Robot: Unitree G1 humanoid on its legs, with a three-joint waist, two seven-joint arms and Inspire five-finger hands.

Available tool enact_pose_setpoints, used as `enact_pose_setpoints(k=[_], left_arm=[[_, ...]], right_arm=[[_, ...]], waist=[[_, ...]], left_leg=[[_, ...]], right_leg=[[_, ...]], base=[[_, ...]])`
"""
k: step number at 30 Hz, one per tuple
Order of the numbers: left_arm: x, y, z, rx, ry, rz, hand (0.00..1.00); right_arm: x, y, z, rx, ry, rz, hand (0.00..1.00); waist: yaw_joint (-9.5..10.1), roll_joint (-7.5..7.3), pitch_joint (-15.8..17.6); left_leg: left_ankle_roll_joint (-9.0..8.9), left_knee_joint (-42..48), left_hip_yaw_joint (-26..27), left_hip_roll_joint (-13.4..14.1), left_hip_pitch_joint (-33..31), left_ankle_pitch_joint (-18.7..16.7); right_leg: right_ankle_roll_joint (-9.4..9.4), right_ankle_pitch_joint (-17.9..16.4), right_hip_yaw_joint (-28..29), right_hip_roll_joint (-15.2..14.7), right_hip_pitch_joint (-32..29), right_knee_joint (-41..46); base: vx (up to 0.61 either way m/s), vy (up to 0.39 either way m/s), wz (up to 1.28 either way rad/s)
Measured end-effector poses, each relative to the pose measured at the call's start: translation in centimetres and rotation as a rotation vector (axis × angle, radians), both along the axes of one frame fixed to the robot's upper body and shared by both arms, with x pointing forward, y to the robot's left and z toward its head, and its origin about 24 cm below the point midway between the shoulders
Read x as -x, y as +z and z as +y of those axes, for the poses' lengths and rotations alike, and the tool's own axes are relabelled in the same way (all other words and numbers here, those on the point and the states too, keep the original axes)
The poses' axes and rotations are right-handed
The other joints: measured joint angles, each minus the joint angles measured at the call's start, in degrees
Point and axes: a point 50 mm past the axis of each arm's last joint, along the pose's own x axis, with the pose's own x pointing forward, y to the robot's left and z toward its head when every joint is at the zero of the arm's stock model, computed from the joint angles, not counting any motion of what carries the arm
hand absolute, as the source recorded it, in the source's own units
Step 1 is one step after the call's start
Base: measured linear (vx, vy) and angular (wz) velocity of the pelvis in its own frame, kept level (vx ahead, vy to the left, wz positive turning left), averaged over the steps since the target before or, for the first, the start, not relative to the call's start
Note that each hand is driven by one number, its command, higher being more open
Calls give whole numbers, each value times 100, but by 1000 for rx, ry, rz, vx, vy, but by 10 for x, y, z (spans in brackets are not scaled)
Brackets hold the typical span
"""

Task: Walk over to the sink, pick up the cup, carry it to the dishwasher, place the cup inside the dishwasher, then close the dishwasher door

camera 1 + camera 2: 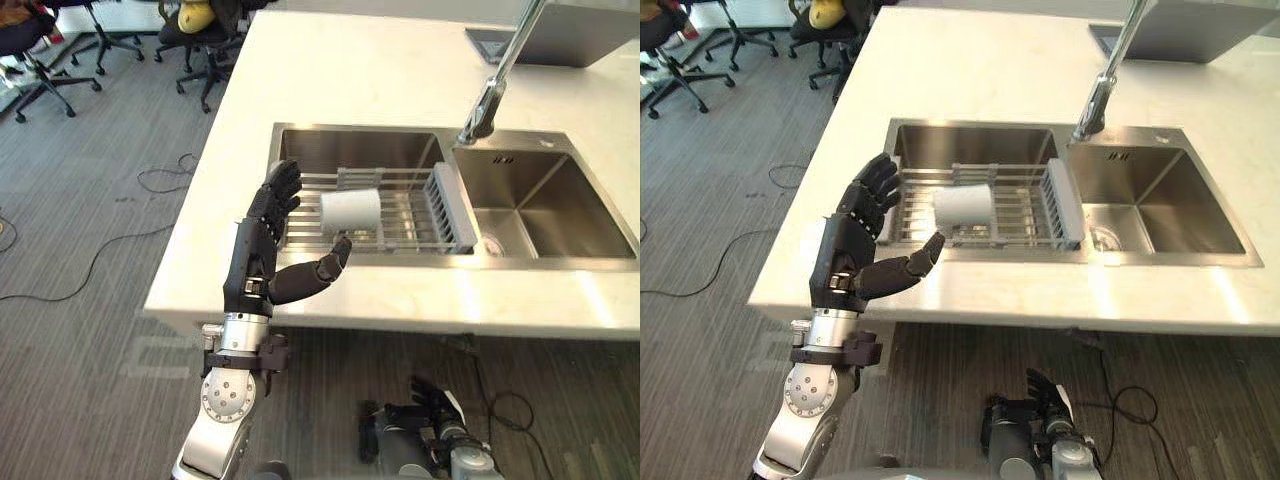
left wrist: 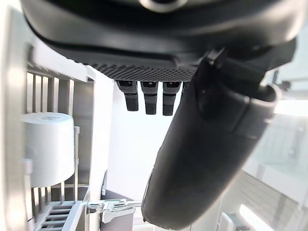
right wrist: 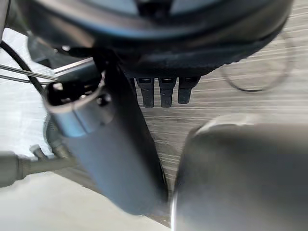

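Cup, left eye view: white cup (image 1: pixel 350 211) lies on its side on the wire rack (image 1: pixel 410 225) across the left basin of the sink (image 1: pixel 545 215), set into the pale table (image 1: pixel 350 80).
Left hand, left eye view: left hand (image 1: pixel 262 250) stands upright over the table's near edge with fingers straight, thumb spread wide and nothing held. Its thumb tip is well above the cup, clear of it.
Right hand, right eye view: right hand (image 1: pixel 1030 420) hangs low below the table edge, idle.
Left wrist view: the cup sits past the fingers (image 2: pixel 149 98), off to one side of the gap between them and the thumb.
Right wrist view: fingers (image 3: pixel 166 91) are loose and apart over the grey floor (image 3: pixel 250 110), empty.
Step in hand: reaching to grasp the cup, judged not yet done.
Doing it well: carry the palm further over the basin and down until the cup lies between thumb and fingers. Close both sides together round its middle, since a nudged cup would likely roll along the bars. Lift it straight up clear of the rack before turning away.
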Motion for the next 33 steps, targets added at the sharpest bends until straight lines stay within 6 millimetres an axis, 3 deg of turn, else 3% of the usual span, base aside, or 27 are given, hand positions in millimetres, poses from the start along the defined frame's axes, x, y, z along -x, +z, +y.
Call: enact_pose_setpoints(k=[2,4,6,8,9,11,14,15,20,26,33], left_arm=[[-2,1,-2,-34,1,-12,90],[-11,-3,-6,-101,-11,-8,90],[-13,-9,-3,-129,4,17,90],[-14,-7,2,-134,25,10,90],[-16,-3,5,-133,39,-10,90],[-19,3,8,-139,61,-37,90],[-21,9,13,-195,103,-74,90],[-22,9,18,-215,117,-78,90],[-23,7,25,-363,111,-66,90],[-25,2,16,-545,25,-82,90],[-37,-26,27,-666,24,58,90]], right_arm=[[-3,2,-6,18,-1,-9,90],[6,0,-9,19,-20,14,90],[17,-5,-6,6,-36,41,90],[22,-6,-7,6,-49,50,90],[21,-6,-8,0,-69,50,90],[22,-7,-9,-9,-85,53,90],[23,-9,-6,-21,-93,63,90],[22,-9,0,-38,-93,57,90],[24,-11,6,-65,-86,62,90],[24,-12,10,-89,-76,64,90],[26,-13,10,-90,-71,74,90]], waist=[[-17,98,-52],[-43,102,-32],[6,63,9],[11,43,23],[13,44,23],[59,34,29],[142,56,41],[124,-82,72],[143,-177,83],[89,-242,-19],[-13,-237,-101]], left_leg=[[-61,198,-132,80,-102,166],[-233,1218,-394,260,-512,652],[-297,2044,-386,403,-703,539],[-135,2263,-312,437,-992,322],[-31,2083,-308,393,-1243,234],[5,1452,-405,225,-1503,227],[35,100,-721,-117,-1426,941],[114,-70,-699,-258,-1323,1016],[300,-484,-445,-540,-1084,1129],[330,-936,-304,-638,-914,1282],[316,-1236,-301,-647,-789,1389]], right_leg=[[-70,-142,-84,61,67,-52],[-148,-160,-346,127,685,-597],[-216,-99,-428,231,1334,-1130],[-220,-66,-488,285,1730,-1474],[-200,-29,-512,284,1828,-1630],[-134,59,-490,263,1925,-1830],[54,66,-299,233,1990,-1824],[139,62,-247,139,1993,-1841],[323,159,-29,-127,2034,-2039],[381,247,98,-182,2012,-2252],[352,396,107,-112,2145,-2597]], base=[[345,-203,14],[297,-215,52],[211,-118,27],[200,-62,10],[124,13,8],[106,62,-2],[111,159,-16],[118,189,-12],[53,122,-12],[30,26,-13],[39,-22,-2]])
